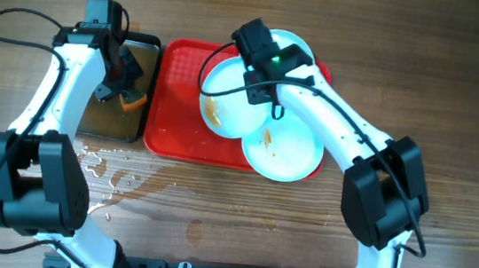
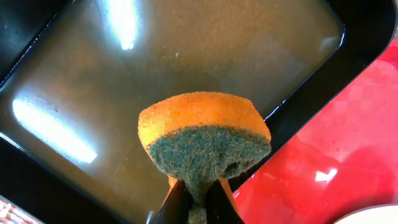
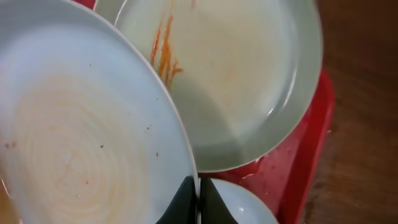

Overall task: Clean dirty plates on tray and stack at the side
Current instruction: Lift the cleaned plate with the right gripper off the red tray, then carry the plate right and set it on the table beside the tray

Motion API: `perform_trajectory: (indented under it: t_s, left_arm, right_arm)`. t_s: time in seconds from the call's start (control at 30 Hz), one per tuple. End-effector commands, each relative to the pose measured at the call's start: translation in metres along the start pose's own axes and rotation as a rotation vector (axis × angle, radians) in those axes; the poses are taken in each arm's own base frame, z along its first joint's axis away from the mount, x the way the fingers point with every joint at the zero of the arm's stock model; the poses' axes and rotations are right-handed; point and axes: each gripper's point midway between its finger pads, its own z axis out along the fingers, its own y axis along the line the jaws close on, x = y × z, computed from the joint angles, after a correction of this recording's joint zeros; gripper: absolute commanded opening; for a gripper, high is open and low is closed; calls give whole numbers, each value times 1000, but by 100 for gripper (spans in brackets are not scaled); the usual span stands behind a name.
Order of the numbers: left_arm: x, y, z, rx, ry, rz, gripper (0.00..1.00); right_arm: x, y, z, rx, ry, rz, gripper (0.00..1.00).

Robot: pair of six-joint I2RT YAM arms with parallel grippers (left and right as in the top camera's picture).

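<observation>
- My left jaws are closed tight on the sponge [image 2: 202,134], pinching its green scouring face. They hold it over the black pan [image 1: 107,122] of brownish water, just left of the tray [image 1: 176,101].
- My right jaws are all but shut, clamped on the thin rim of the tilted plate [image 1: 225,97], which stands raised on edge over the middle of the tray.
- By my judgement the task is at an early stage: no plate is stacked at the side, and all three are on or over the tray.
- The tilted plate carries faint brownish smears. The streaked plate [image 1: 289,153] lies flat at the tray's near right corner, overhanging the rim, with an orange mark on it. The third plate [image 1: 301,44] sits at the far right corner, mostly under my right arm, and I cannot tell whether it is clean.
- What is left: bring sponge and plate together, wipe each plate, then stack all three off the tray.
- Only the overhead view shows the whole layout and the water splashed on the bench [image 1: 102,169].
- Only the left wrist view shows how the sponge is gripped and how murky the water is.
- Only the right wrist view shows the rim pinched between my jaws, the ring-shaped smears and the orange streak up close.
</observation>
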Motion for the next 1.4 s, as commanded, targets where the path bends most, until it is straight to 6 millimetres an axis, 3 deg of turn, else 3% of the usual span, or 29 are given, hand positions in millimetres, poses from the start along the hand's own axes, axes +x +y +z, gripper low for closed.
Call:
perform_trajectory:
  t_s: [0.0, 0.17, 0.4, 0.53, 0.67, 0.87, 1.1, 1.2, 1.27, 1.37]
  left_arm:
    - [-6, 0, -2, -7, -21, 9, 4]
    - [-6, 0, -2, -7, -20, 9, 4]
    - [-6, 0, -2, -7, -21, 10, 4]
    - [-6, 0, -2, -7, -21, 10, 4]
    - [-6, 0, -2, -7, -21, 10, 4]
    - [-9, -2, -2, -1, -30, 9, 4]
    - [-8, -2, -2, -1, -29, 9, 4]
    - [-9, -2, -2, -1, -30, 9, 4]
    - [-8, -2, -2, -1, -30, 9, 4]
    - [-8, -2, -2, -1, -30, 9, 4]
  right_arm:
    - [-29, -16, -32, 203, -167, 8, 4]
    - [-51, -11, -70, 379, -343, -21, 4]
    - [-63, -7, -121, 614, -530, -8, 5]
    - [-65, 4, -133, 637, -564, -38, 4]
    - [-66, 1, -141, 657, -586, -16, 4]
    - [-69, -6, -160, 617, -619, 43, 4]
    - [-56, 22, -132, 413, -507, -72, 4]
    - [-57, 13, -135, 410, -499, -60, 4]
    - [-59, 10, -137, 302, -479, -41, 4]
    - [-64, -5, -145, -1, -426, 27, 4]
